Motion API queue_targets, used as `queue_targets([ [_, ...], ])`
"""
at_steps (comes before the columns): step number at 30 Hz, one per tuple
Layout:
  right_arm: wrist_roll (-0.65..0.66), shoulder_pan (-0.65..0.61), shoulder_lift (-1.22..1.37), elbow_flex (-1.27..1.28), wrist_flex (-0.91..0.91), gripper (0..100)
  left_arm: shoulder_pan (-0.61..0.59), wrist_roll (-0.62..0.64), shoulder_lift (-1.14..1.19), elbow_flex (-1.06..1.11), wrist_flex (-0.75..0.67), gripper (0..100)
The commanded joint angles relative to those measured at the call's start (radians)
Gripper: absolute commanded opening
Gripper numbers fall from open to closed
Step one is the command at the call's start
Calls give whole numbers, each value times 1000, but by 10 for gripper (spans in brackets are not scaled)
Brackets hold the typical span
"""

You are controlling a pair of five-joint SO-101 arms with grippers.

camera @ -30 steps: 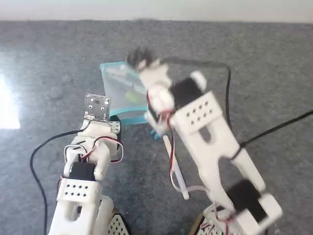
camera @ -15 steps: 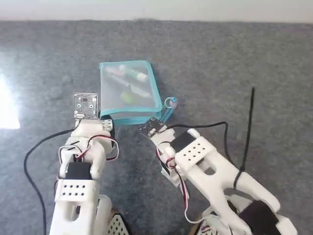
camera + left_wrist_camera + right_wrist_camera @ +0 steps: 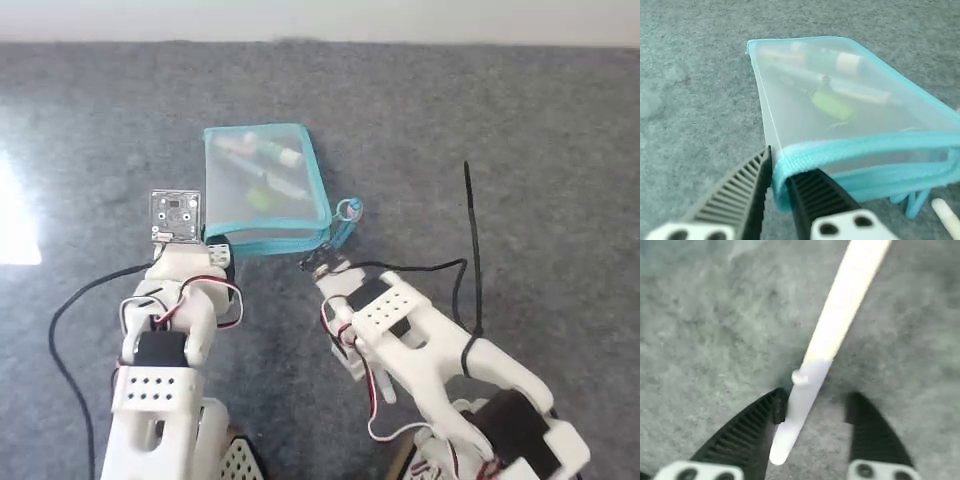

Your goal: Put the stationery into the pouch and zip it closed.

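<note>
Pouch (image 3: 262,190) lying flat on the grey mat (image 3: 500,100), several stationery items showing inside. Left gripper (image 3: 779,165) pinching its near zipper corner, likely anchoring it for loading. Right gripper (image 3: 817,396) closing around a white pen (image 3: 840,310) on the mat, seemingly to grasp it.

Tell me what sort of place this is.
Probably a tabletop robot workbench. A grey mat is the work surface, the left arm and the right arm show bare wiring, and a clear pouch of stationery lies in front of them.
</note>
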Motion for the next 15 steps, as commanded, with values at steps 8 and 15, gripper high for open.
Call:
queue_targets([
  [8, 201, 433, -5, -170, -21, 6, -2, 18, -9, -59, -18, 11],
  [15, 222, 527, 64, -338, -51, 6, -2, 18, -9, -58, -15, 11],
])
